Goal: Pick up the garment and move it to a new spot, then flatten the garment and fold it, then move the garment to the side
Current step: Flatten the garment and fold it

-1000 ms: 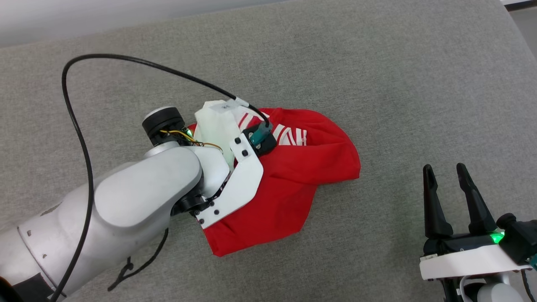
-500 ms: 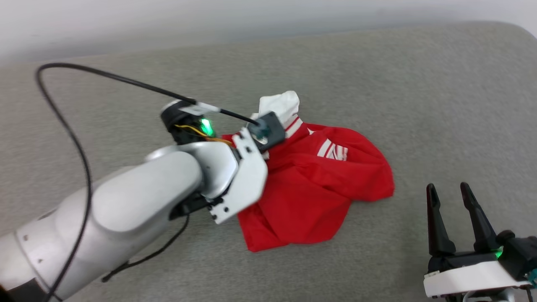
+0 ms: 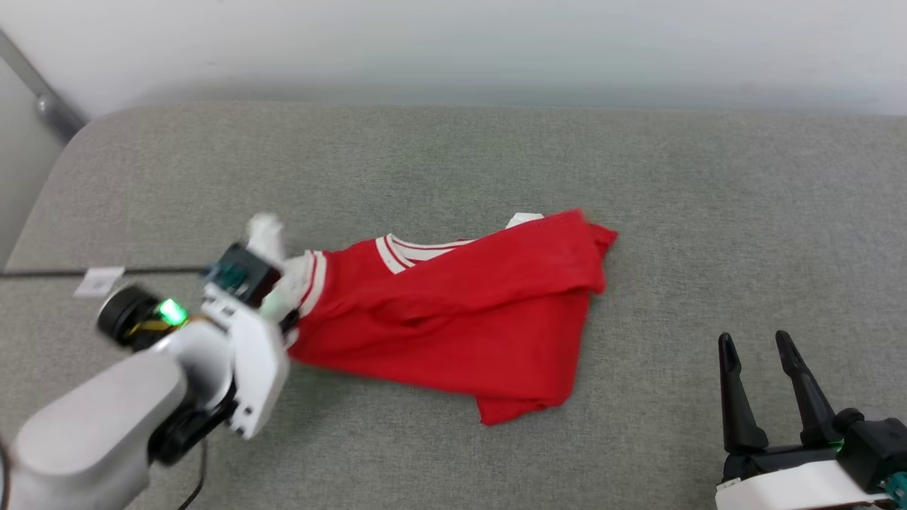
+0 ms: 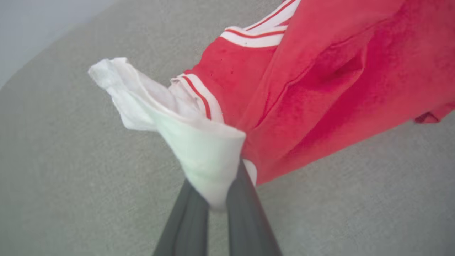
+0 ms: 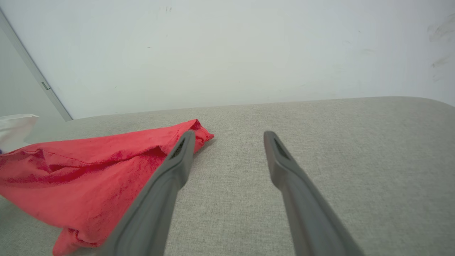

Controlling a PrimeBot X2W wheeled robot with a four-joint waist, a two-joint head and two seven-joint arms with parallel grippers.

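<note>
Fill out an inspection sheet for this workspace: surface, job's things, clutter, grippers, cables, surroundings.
Surface: grey woven-fabric padded surface with rounded corners; no stains seen.
Job's things: red soft-fabric jersey shirt with white short sleeves and red-white striped trim, drawn out lengthwise and creased; its right end lies on the surface.
Clutter: nothing seen.
Grippers: left gripper shut on a white sleeve, the sleeve end held off the surface; right gripper open, empty, apart from the shirt.
Cables: thin black cable with a white tag runs from the left wrist to the head view's left edge.
Surroundings: plain pale wall behind the surface; a grey strip slants at its left.
</note>
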